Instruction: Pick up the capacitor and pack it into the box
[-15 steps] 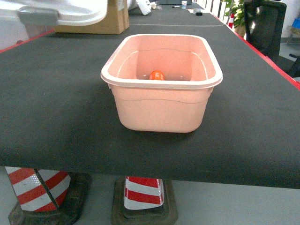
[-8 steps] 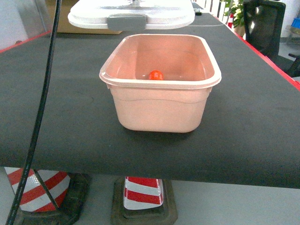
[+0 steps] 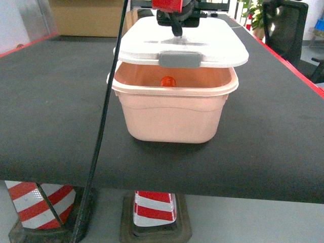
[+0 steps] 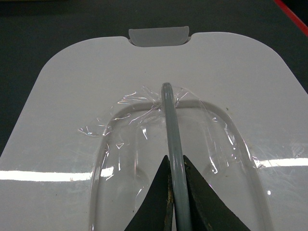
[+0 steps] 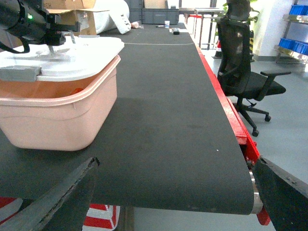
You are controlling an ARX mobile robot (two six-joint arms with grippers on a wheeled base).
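The pink box [image 3: 172, 114] stands on the black table with the orange-red capacitor [image 3: 168, 81] lying on its floor. Just above the box's rim hovers its white lid [image 3: 202, 43], covering most of the opening, grey latch [image 3: 178, 59] toward me. My left gripper [image 3: 175, 20] holds the lid from above. In the left wrist view it [image 4: 175, 158] is shut on the lid's thin grey handle [image 4: 169, 115]. My right gripper [image 5: 175, 162] is open and empty, low beside the table's right part, well clear of the box [image 5: 62, 115]; it does not show in the head view.
A black cable [image 3: 101, 142] hangs down across the left of the head view. A brown carton [image 3: 86, 17] stands at the back. Striped cones [image 3: 156, 210] sit under the table. The table's red edge [image 5: 231, 120] and an office chair [image 5: 245, 72] lie to the right.
The lid has travelled from the back left to just over the box and come down close to its rim. My left gripper and its cable have entered the head view.
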